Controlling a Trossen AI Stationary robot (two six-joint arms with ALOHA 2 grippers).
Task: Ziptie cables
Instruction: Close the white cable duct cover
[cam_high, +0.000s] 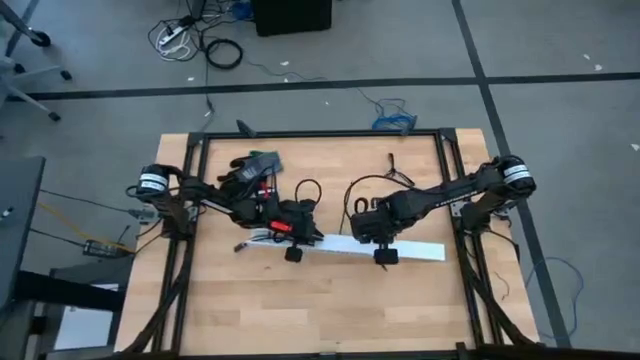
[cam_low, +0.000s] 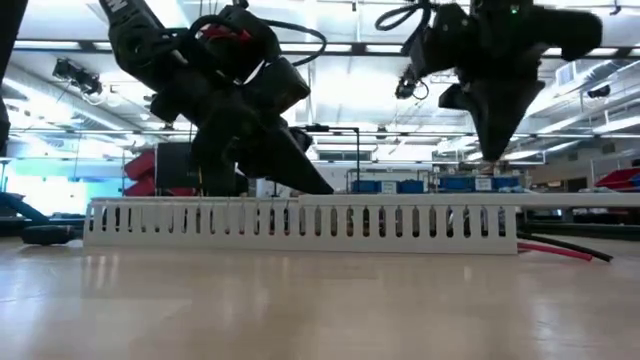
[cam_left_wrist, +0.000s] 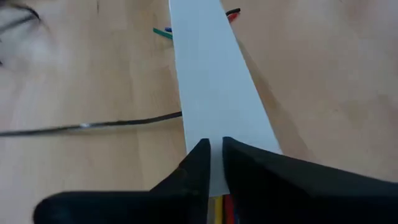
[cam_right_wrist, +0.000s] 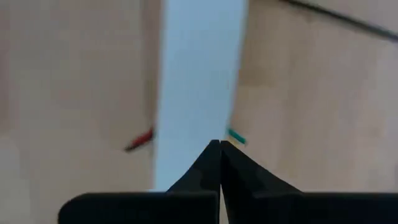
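A long white slotted channel (cam_high: 340, 245) (cam_low: 300, 225) lies across the table's middle, its flat top (cam_left_wrist: 208, 74) (cam_right_wrist: 199, 74) under both grippers. The cables are thin coloured wires. Some show behind my left fingertips (cam_left_wrist: 219, 210). A green end (cam_right_wrist: 236, 135) and a red end (cam_right_wrist: 140, 140) stick out of the channel's sides near my right gripper. The ziptie (cam_left_wrist: 93, 126) (cam_right_wrist: 336, 15), a thin black strap, lies flat on the table on the channel's far side. My left gripper (cam_high: 295, 252) (cam_left_wrist: 216, 146) is shut to a narrow slit. My right gripper (cam_high: 385, 255) (cam_right_wrist: 219, 144), shut, hangs just above the channel (cam_low: 490, 155). My left gripper points down at a slant from the table's left, and its fingertips (cam_low: 318, 188) reach the channel's top edge (cam_low: 335, 200) near its middle. Whether they touch it, I cannot tell. Nothing shows pinched in the slit.
A dark bundle with green and red parts (cam_high: 262, 162) lies at the table's far left, and a small black forked clip (cam_high: 392, 165) at the far middle. Black frame rails (cam_high: 190, 200) run along the table's sides. Bare wood (cam_high: 310, 310) fills the near half.
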